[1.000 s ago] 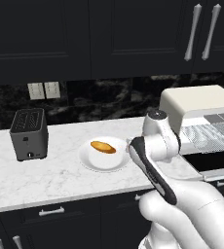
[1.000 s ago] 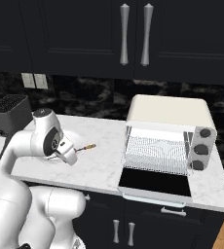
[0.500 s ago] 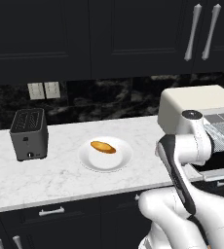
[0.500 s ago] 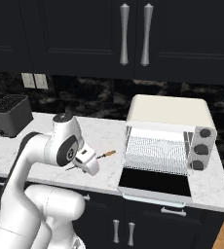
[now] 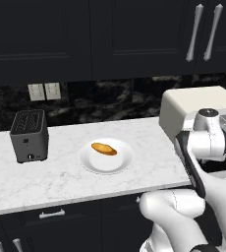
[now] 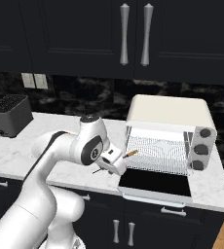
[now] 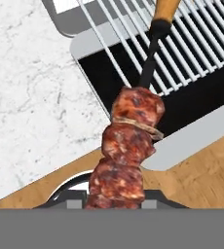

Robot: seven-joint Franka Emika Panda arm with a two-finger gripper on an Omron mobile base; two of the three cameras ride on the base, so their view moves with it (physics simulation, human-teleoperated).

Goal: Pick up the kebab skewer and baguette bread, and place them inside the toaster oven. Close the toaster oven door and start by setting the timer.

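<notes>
- The marble counter (image 6: 46, 146) runs under and behind the gripper, stretching away to both sides of it.
- The toaster oven (image 6: 168, 133) stands right in front of the gripper, cream box with rounded top, interior open toward the hand; three dark knobs sit on its far side panel.
- The toaster oven door (image 6: 155, 184) is swung down flat, lying just below and ahead of the gripper, its dark glass facing up; in the hand view it shows as a dark panel with a pale rim under the skewer.
- The wire rack (image 7: 192, 53) inside the oven lies straight ahead of the gripper, beneath the skewer's far end.
- The slot toaster (image 5: 29, 135), dark grey, stands well behind the gripper at the far end of the counter.
- The white plate (image 5: 106, 156) sits on the counter behind the gripper, between it and the slot toaster.
- The baguette bread (image 5: 104, 148) lies on that plate, a small golden loaf, apart from the gripper.
- The gripper (image 6: 115, 165) hangs at the oven's open mouth, over the near corner of the lowered door, clamped on the kebab skewer.
- The kebab skewer (image 7: 131, 141) juts forward from between the fingers, meat chunks nearest the hand, dark shaft and orange handle end reaching over the rack.
</notes>
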